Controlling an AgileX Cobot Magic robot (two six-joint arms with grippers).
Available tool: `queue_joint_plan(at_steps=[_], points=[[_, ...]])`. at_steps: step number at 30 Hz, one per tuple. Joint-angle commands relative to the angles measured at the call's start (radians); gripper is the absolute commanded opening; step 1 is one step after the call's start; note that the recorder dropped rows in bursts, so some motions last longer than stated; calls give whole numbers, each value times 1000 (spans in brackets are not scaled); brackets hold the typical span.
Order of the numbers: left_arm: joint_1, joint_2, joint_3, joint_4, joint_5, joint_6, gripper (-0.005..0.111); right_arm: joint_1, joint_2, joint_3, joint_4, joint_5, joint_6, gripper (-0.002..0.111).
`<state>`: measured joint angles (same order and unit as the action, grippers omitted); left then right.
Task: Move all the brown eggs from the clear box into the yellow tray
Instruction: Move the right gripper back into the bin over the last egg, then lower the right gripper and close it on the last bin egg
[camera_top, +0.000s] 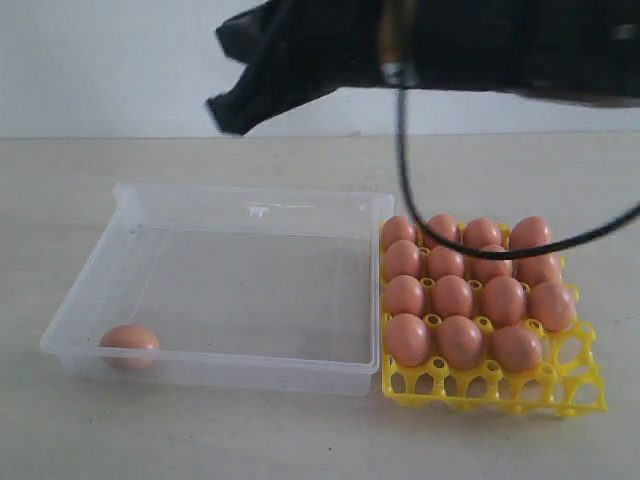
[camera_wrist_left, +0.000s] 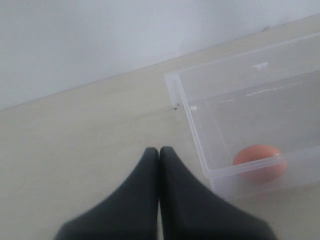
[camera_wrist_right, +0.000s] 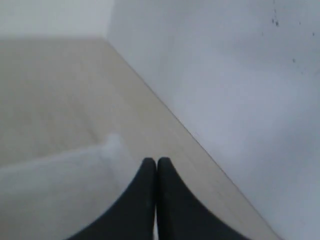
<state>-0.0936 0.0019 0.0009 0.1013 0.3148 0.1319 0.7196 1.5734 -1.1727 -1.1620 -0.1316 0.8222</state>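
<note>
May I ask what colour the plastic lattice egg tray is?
The lattice egg tray is bright yellow, clearest in exterior view.

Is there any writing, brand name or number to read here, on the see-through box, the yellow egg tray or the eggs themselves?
No text can be read in any view.
On the shallow clear plastic box: a small pale moulded mark on its far wall, too small and blurred to read.
On the bright yellow lattice egg tray and the speckled brown eggs: no print or stamp visible.
</note>
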Motion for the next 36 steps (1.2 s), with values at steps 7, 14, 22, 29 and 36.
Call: queue_joint_plan(at_steps=[7, 14, 22, 29, 36], points=[[1, -2, -1, -8, -8, 0, -4, 122, 613, -839, 1311, 1233, -1284, 0], [1, -2, -1, -8, -8, 0, -4, 117, 682, -982, 1493, 1224, -1435, 3], [1, -2, -1, -8, -8, 0, -4, 117, 799, -982, 1494, 1196, -1390, 57], [1, -2, -1, -8, -8, 0, -4, 117, 845, -982, 1531, 1138, -1351, 61], [1, -2, -1, -8, -8, 0, -4, 118, 850, -982, 1623, 1113, -1381, 61]])
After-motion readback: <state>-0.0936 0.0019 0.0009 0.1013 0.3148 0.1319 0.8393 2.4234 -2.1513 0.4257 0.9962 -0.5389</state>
